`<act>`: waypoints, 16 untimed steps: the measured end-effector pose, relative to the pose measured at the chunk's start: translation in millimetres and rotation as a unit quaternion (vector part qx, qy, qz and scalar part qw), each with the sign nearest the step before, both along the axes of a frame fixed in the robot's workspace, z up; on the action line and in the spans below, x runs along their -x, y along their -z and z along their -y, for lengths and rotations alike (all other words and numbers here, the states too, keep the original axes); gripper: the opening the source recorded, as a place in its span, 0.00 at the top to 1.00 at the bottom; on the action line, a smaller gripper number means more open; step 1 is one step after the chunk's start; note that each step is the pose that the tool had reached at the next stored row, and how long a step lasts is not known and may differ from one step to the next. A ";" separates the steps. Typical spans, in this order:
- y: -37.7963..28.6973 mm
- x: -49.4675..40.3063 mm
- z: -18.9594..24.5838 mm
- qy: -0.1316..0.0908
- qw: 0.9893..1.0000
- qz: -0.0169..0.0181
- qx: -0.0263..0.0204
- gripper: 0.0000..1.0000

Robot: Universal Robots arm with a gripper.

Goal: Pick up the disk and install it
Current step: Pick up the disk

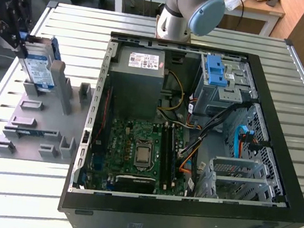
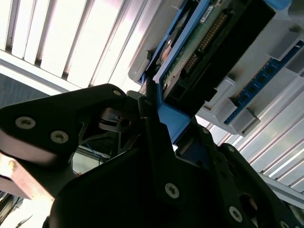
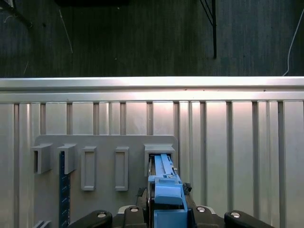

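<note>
Black gripper (image 1: 22,45), at the exterior view's left, pinches the blue plastic frame of the flat silver hard drive, the disk (image 1: 39,72), standing on edge in a grey slotted holder (image 1: 30,131). Likely stiff, weighty, shock-sensitive: hold frame edges, not circuit face.

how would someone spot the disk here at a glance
Beside the open computer case, on the exterior view's left, lies a grey slotted plate. The disk stands upright at its far end in the tool: the plate's only silver, blue-framed slab.

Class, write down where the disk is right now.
At the exterior view's left, the disk stands upright on the grey fixture, beside the open computer case, with the gripper closed on it.
</note>
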State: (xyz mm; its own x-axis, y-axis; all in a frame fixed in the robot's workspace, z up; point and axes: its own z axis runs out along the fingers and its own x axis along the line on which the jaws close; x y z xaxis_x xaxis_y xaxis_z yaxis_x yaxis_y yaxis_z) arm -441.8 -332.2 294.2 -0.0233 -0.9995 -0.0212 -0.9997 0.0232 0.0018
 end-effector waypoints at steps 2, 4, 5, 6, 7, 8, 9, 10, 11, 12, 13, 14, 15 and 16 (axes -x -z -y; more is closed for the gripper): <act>-1.5 0.0 0.0 0.000 1.000 0.000 0.000 0.64; -3.4 0.0 0.0 0.000 1.000 0.000 0.000 0.64; -4.4 0.0 0.0 0.000 1.000 0.000 0.000 0.64; -5.6 0.0 0.0 0.000 1.000 0.000 0.000 0.64; -6.7 0.0 0.0 0.000 1.000 0.000 0.000 0.64; -8.0 0.0 0.0 0.000 1.000 0.000 0.000 0.64; -9.5 0.0 0.0 0.000 1.000 0.000 0.000 0.64; -10.9 0.0 0.0 0.000 1.000 0.000 0.000 0.64; -12.5 0.0 0.0 0.000 1.000 0.000 0.000 0.64; -14.0 0.0 0.0 0.000 1.000 0.000 0.000 0.64; -15.7 0.0 0.0 0.000 1.000 0.000 0.000 0.64; -17.4 0.0 0.0 0.000 1.000 0.000 0.000 0.64; -19.1 0.0 0.0 0.000 1.000 0.000 0.000 0.64; -20.6 0.0 0.0 0.000 1.000 0.000 0.000 0.64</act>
